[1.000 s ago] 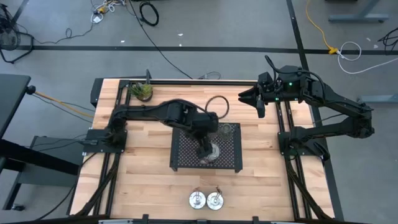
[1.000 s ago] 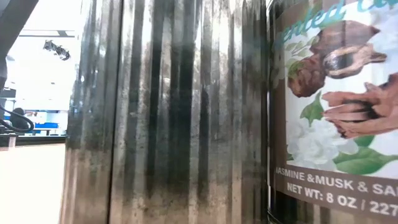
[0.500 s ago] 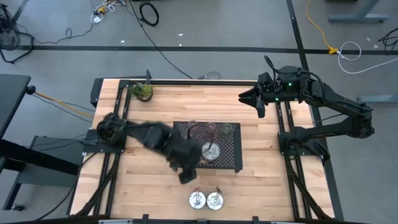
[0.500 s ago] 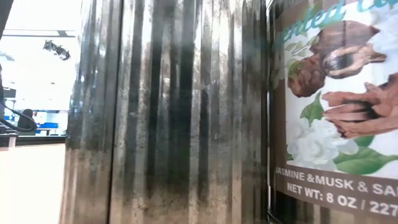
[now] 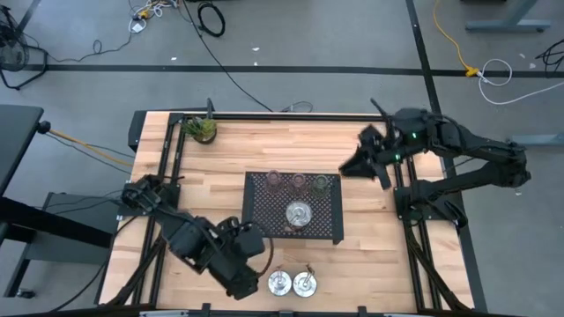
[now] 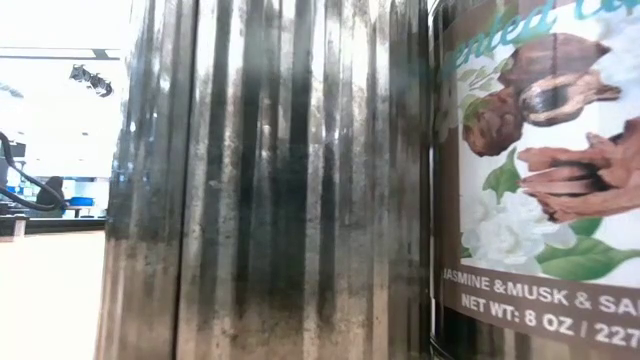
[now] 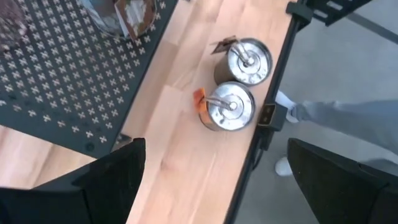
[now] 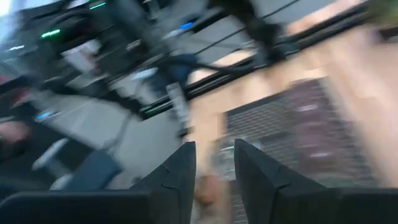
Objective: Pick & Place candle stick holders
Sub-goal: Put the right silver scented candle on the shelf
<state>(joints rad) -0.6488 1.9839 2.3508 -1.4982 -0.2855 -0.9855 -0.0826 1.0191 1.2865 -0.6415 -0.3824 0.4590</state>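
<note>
Left gripper above the two silver dishes

The left gripper [image 5: 251,283] is wide open and holds nothing, well above and left of two silver dishes [image 5: 292,283] at the table's near edge. A third silver dish [image 5: 299,214] and three glass holders [image 5: 298,182] sit on the black tray [image 5: 264,220]. The right gripper [image 5: 352,165] hangs far right, fingers a little apart, holding nothing.

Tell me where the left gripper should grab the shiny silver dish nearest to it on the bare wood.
Probably from straight above, closing on the raised centre socket of the near silver dish. It stands upright beside its twin, apparently touching it, so a side approach looks crowded. The left gripper is open and empty, well above it. The handle lies across the middle, so the centre is the safer bet.
</note>
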